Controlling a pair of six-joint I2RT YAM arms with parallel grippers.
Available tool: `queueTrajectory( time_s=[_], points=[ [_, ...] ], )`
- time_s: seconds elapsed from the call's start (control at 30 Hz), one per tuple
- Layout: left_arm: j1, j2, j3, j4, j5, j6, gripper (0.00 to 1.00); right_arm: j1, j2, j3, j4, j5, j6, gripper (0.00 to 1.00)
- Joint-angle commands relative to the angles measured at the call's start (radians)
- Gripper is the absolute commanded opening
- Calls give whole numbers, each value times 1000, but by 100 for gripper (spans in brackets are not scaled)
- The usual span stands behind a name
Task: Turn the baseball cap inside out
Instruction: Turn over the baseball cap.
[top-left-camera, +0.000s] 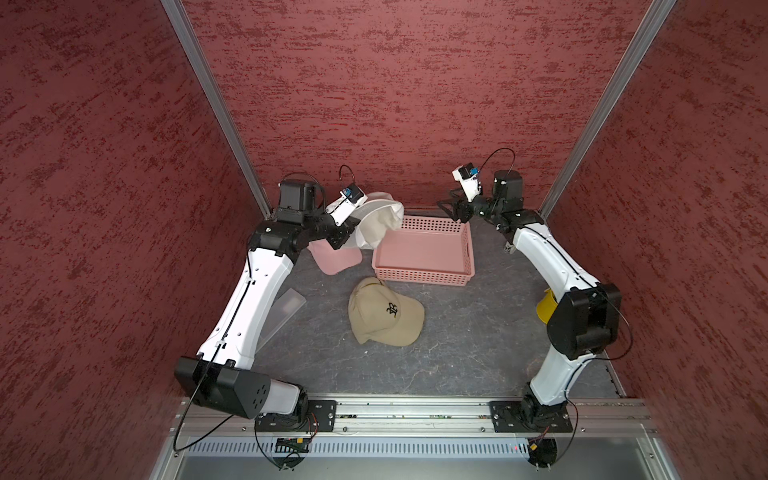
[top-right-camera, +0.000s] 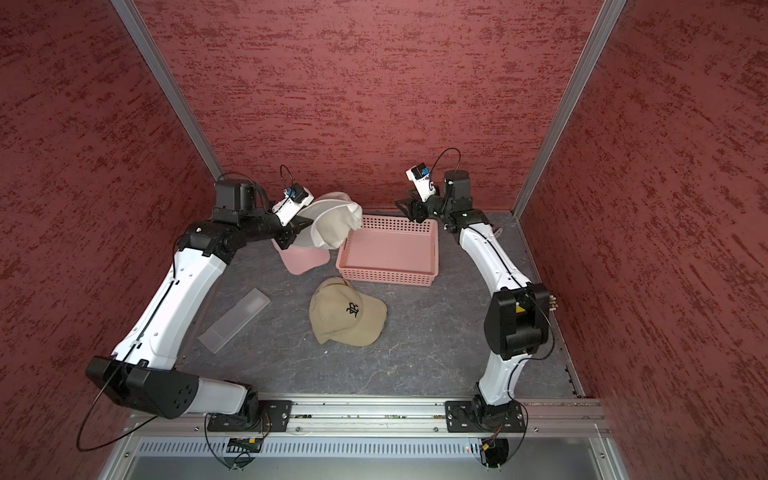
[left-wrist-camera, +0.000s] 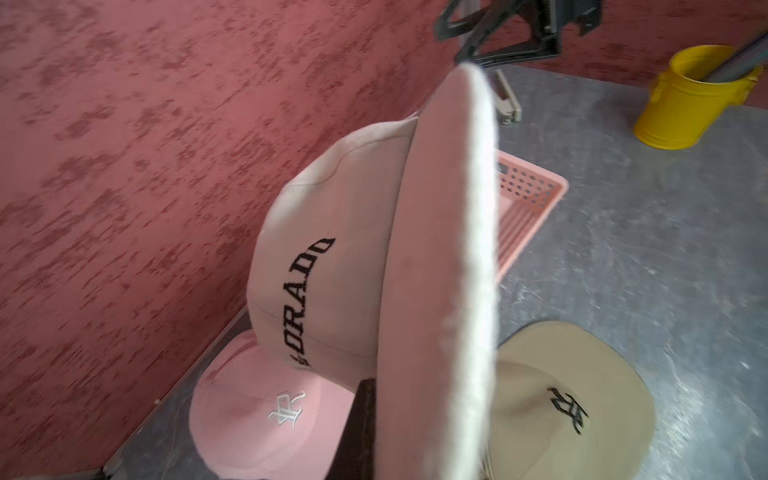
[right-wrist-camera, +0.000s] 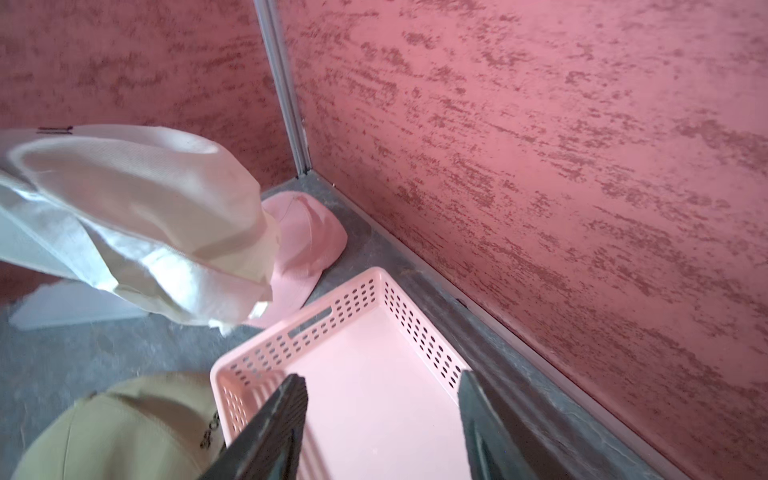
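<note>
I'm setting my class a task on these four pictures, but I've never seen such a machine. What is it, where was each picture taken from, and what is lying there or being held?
It is a robot with two white arms, each ending in a claw. Two pictures look down from one overhead camera pair; the other two come from cameras on the wrists. The left claw is shut on a white cap, holding it above the grey table. The right claw is open and empty, near a pink basket. On the table lie a tan cap, a pink cap and a clear plastic strip; a yellow cup stands by the right arm.
</note>
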Motion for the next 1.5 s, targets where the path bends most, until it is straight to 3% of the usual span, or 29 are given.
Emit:
queueTrajectory(
  time_s=[0.0,0.33,0.87,0.97,1.1,1.33,1.47],
  points=[
    [35,0,42,-188,286,237,0,10,3,-15,-219,-93,-273,63],
    [41,85,158,-290,339,317,0,9,-49,-45,-502,-401,-625,62],
    [17,107,169,-273,368,310,0,97,-53,-30,-561,-471,-699,63],
    [15,107,168,-263,363,303,0,113,-49,-24,-568,-473,-708,57],
    [14,107,159,-242,360,290,0,120,-39,-18,-552,-508,-687,40],
    [19,85,110,-154,335,250,0,121,-30,-24,-582,-576,-698,38],
    [21,83,106,-144,334,242,0,126,-30,-37,-536,-555,-643,23]
  ],
)
